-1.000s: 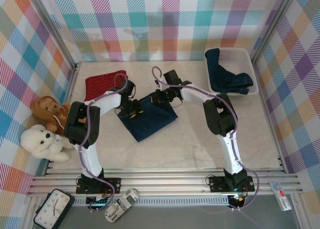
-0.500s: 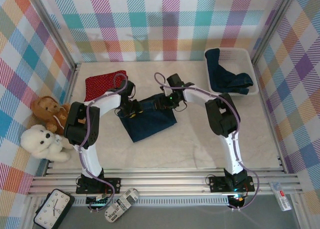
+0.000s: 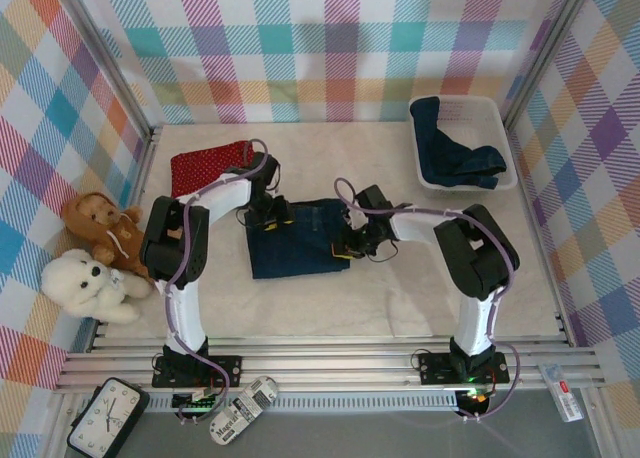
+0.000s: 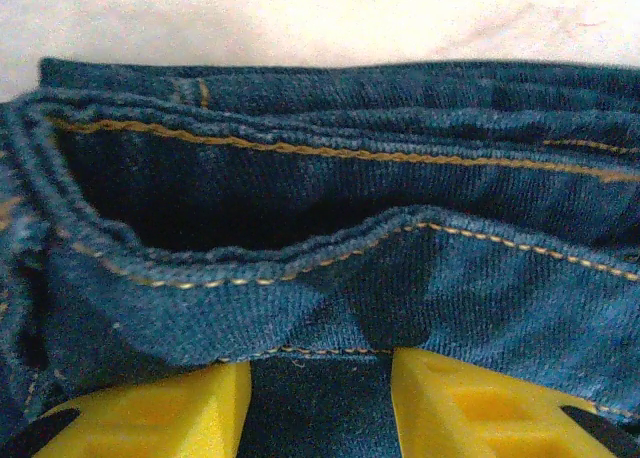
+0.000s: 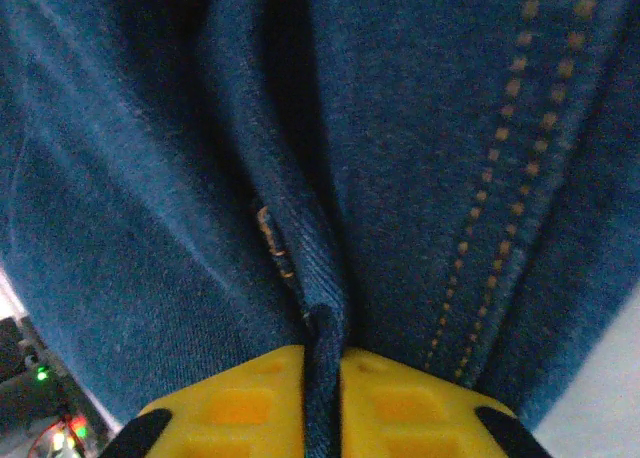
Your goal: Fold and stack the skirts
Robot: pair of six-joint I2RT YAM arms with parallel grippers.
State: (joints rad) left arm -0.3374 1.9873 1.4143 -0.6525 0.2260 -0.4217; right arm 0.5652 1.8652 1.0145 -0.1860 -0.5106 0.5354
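The right gripper (image 5: 322,356), we note, pinches a fold at the denim skirt's (image 3: 295,243) right edge, while the left gripper (image 4: 320,366) sits part open on the cloth near its far edge.

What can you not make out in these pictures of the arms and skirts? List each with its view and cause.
Top view: red skirt, lower right part under the left arm.
Top view: dark cloth in the basket, too bunched to count pieces.
Wrist views: denim skirt, outline cut off by the frame edges.
Top view: clock, hands too small to read.
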